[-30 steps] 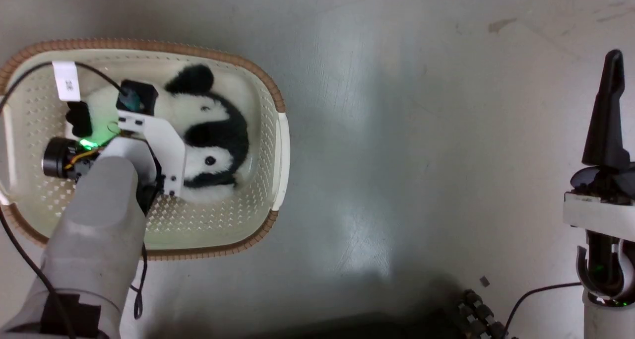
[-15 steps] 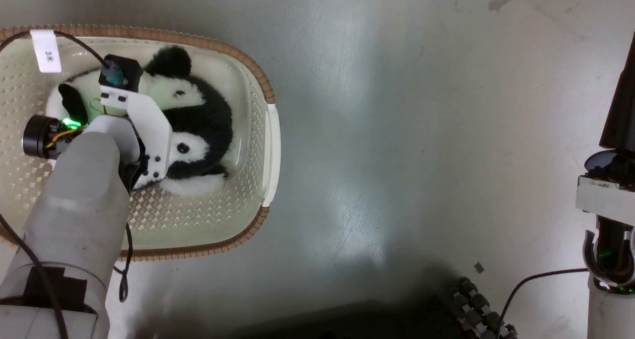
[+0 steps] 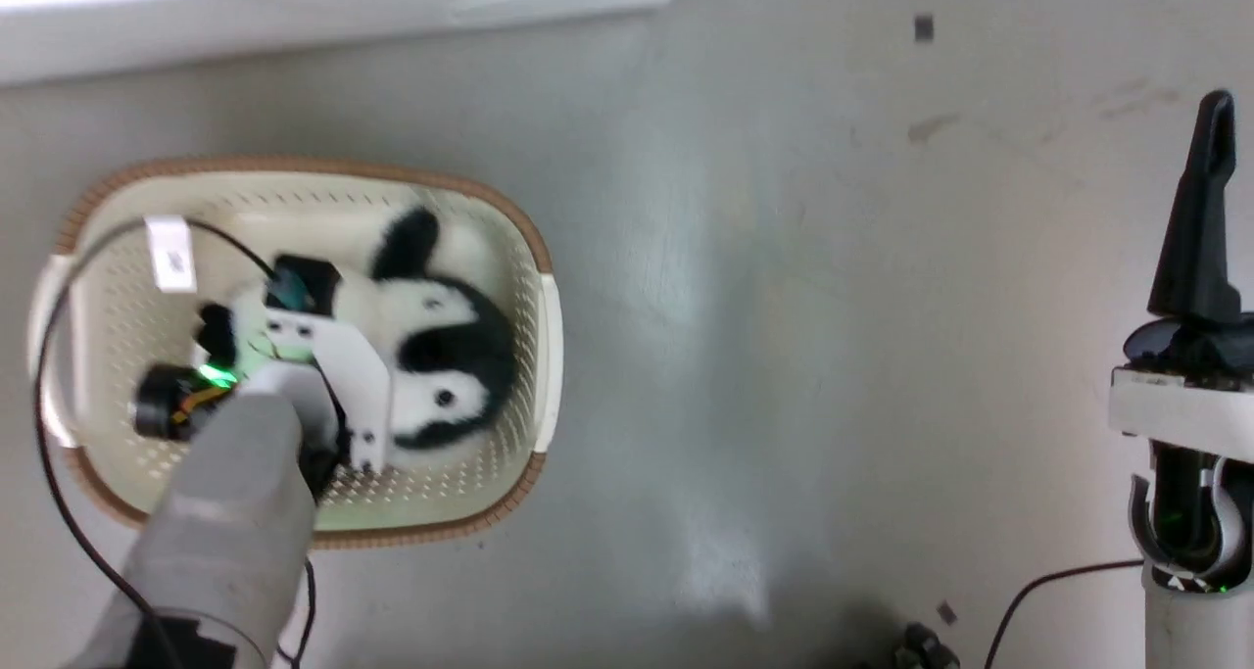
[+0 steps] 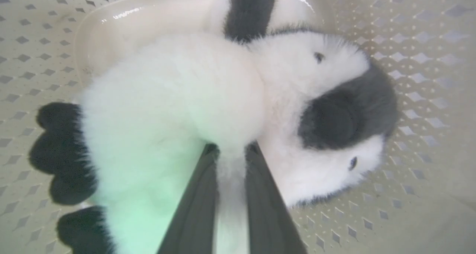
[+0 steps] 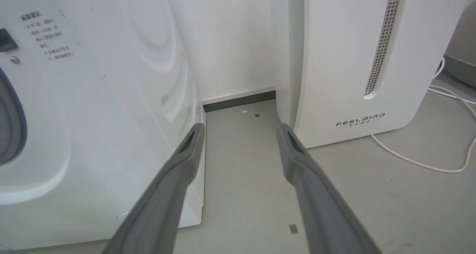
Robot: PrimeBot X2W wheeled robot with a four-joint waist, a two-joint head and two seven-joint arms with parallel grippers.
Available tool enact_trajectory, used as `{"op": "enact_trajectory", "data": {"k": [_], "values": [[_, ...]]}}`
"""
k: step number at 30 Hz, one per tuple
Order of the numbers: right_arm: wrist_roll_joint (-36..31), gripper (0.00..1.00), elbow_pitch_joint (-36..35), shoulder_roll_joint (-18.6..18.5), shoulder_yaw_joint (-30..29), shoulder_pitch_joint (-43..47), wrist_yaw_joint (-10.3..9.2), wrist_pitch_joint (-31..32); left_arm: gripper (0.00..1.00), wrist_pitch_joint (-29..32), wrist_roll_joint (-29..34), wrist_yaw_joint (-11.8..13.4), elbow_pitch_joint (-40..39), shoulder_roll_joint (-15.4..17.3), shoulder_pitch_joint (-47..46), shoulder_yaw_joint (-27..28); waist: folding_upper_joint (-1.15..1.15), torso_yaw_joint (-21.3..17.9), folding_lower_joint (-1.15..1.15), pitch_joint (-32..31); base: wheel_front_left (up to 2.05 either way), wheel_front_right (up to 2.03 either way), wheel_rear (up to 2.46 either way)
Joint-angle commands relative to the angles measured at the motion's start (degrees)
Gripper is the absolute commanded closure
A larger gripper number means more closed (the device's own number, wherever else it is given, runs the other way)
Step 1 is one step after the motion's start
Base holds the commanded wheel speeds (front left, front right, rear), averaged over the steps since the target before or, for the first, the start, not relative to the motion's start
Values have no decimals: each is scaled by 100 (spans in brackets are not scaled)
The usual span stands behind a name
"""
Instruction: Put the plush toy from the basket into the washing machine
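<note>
- Fur was what you held in the left wrist view: the left gripper, at lower middle, was shut to a narrow slit on a thin fold of white pile from the plush toy. The toy lay on its side across the frame's centre, black paws at lower left and head at right, over the perforated bottom of the basket. I could not tell whether it was lifted clear.
- By my judgement it would handle light, soft and floppy, with nothing fragile about it. A pinch of pile alone could slide out or stretch, so you would do better with the jaws deeper around the torso or a limb.
- In the head view the basket stood at the left of the frame on a smooth, glossy grey floor with a few dark specks. The toy was in its right half, under your pale left forearm at lower left.
- In the right wrist view your right gripper was wide open and empty, pointing at bare floor. To its left was the washing machine, its grey gasket at the frame's left edge. To its right was the white FEELBIRD appliance, with a white wall behind and a white cable at lower right.
</note>
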Motion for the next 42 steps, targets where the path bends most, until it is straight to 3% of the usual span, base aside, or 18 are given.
{"op": "enact_trajectory", "data": {"k": [1,7,24,29,42], "values": [[-47,0,36,-3,-4,113,-4,-26,100,-136,-25,-44,4,-63,107,-19,0,159,0,-448,0,0,0],[-206,0,151,-3,-31,367,-4,-26,100,-654,-111,-110,4,-325,403,-90,0,428,0,-1087,0,0,0],[-399,0,467,-3,-171,1104,-4,-26,100,-1864,-292,-190,-36,-618,1177,-283,0,961,0,-2474,0,0,0],[-360,0,573,-3,-212,1385,-4,-26,100,-2030,-298,-89,-434,-627,1436,-308,0,1090,0,-2955,0,0,0],[-333,0,624,-3,-313,1842,-4,-26,100,-2038,-186,242,-2476,-479,2412,-61,0,1291,0,-3682,0,0,0]]}}
